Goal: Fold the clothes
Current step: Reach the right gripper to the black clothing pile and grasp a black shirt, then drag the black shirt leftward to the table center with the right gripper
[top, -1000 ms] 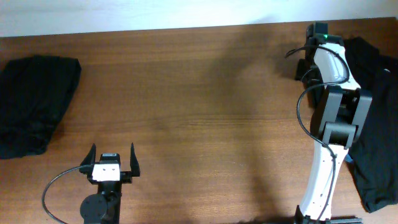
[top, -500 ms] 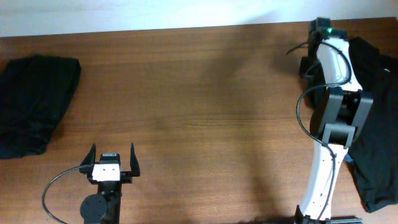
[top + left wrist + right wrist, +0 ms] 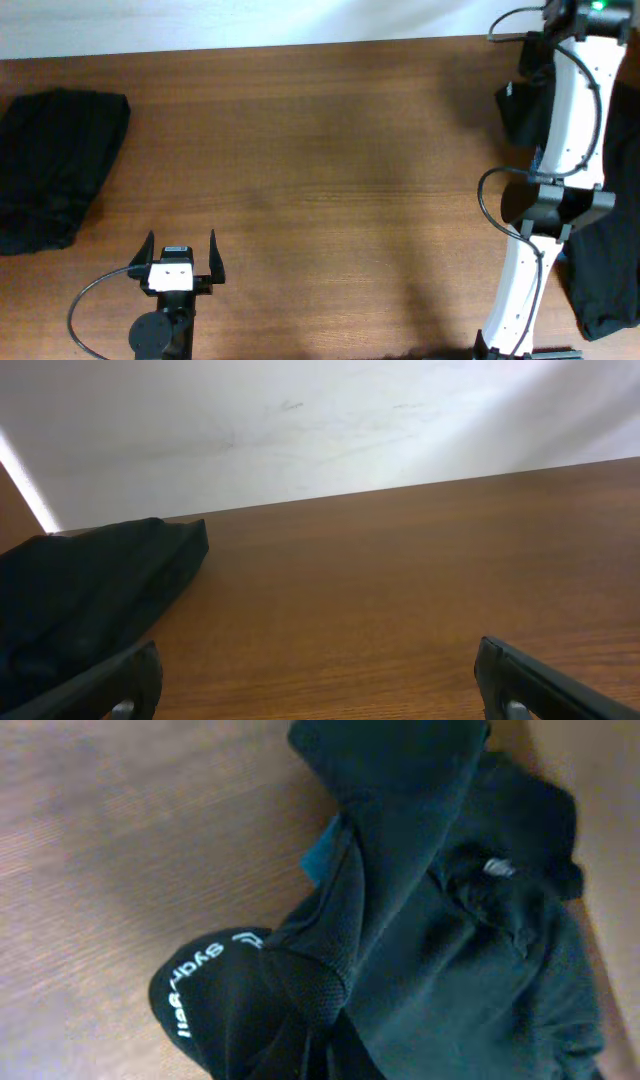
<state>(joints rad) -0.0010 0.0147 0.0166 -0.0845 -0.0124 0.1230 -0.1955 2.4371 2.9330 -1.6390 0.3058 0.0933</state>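
**Overhead.** The left pincer [image 3: 181, 242] hovers at 7 o'clock above the bench [image 3: 330, 150], jaws spread wide and holding nothing. A dark bundle [image 3: 50, 165] lies at 9 o'clock against the bench edge, compact but with uneven borders; you cannot tell from here whether it is a finished fold. The right arm [image 3: 570, 110] reaches toward 1 o'clock. Its right pincer [image 3: 528, 70] is clenched, and a black garment [image 3: 520, 115] appears to hang from it above the bench. A loose heap [image 3: 610, 240] of black cloth sprawls at 4 o'clock, partly hidden by the arm.

**Left wrist.** You see bare wood between the open jaws, the dark bundle off at 9 o'clock and the wall [image 3: 300, 420] beyond.

**Right wrist.** Black fabric drapes close to the lens, bearing white lettering, with a small blue piece [image 3: 320, 860] showing among the folds. The jaws themselves are hidden by cloth.

**Progress.** Judge the task as early. One garment is only being picked up, nothing is spread flat, and the heap is unfolded. You have yet to lay the garment out and make every fold.
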